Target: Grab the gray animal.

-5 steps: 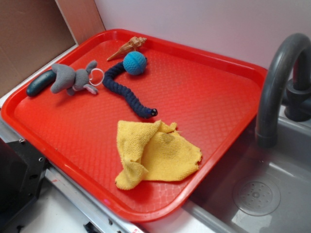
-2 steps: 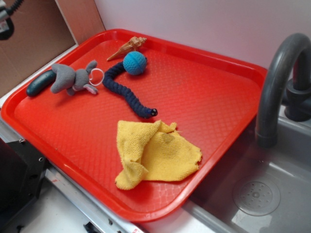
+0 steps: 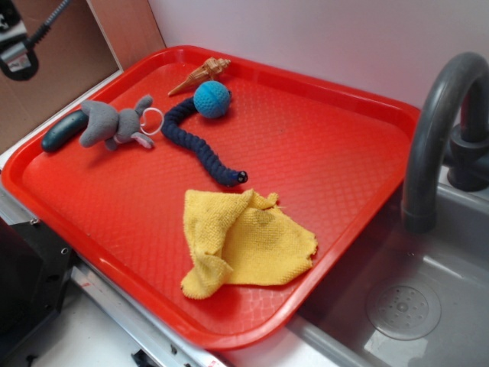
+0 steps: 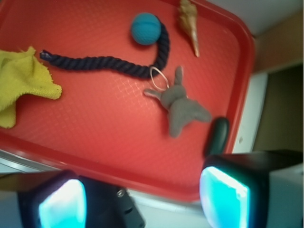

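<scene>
The gray animal (image 3: 113,124) lies at the far left of the red tray (image 3: 321,145), a small plush toy with a white ring (image 3: 151,121) by its head. In the wrist view the gray animal (image 4: 180,105) lies right of centre, well ahead of my gripper (image 4: 142,199). The gripper is open, its two cyan pads (image 4: 222,194) wide apart with nothing between them, and it hovers high over the tray's near rim. In the exterior view only a bit of the arm (image 3: 17,46) shows at the top left corner.
A dark teal capsule (image 3: 63,130) lies just left of the animal. A navy knitted snake (image 3: 200,145) curls beside the ring, with a blue ball (image 3: 212,99) and a shell (image 3: 200,75) behind. A yellow cloth (image 3: 241,238) is crumpled at the tray's front. A faucet (image 3: 437,130) and sink (image 3: 405,306) stand right.
The arm has come into the exterior view at the top left corner and moved further in. The objects on the tray have not moved.
</scene>
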Robot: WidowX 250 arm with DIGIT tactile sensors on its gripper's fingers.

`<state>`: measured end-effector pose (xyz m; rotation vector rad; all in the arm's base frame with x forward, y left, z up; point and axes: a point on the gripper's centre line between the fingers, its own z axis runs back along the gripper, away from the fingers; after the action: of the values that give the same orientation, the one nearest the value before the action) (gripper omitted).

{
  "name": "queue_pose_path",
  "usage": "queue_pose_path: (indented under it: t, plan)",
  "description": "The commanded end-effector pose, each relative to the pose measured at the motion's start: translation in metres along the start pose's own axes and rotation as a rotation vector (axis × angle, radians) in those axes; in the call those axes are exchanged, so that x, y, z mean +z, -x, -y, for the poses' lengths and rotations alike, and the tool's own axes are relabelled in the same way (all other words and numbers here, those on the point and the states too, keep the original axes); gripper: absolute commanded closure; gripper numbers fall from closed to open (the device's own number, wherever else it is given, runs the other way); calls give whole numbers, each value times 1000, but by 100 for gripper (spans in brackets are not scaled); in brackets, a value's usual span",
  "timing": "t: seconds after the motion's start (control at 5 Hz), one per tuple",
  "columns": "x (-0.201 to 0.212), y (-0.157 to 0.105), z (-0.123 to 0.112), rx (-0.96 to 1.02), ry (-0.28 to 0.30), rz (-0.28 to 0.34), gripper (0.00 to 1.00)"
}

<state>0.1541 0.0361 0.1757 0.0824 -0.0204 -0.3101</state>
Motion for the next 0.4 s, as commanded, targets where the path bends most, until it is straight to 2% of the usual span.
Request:
queue_pose_path:
  t: [0.0,0.2]
  plan:
    - [-25,-8,-18,-45,1,-42,0]
    - [-43,-12,-27,-93,-18,-77,0]
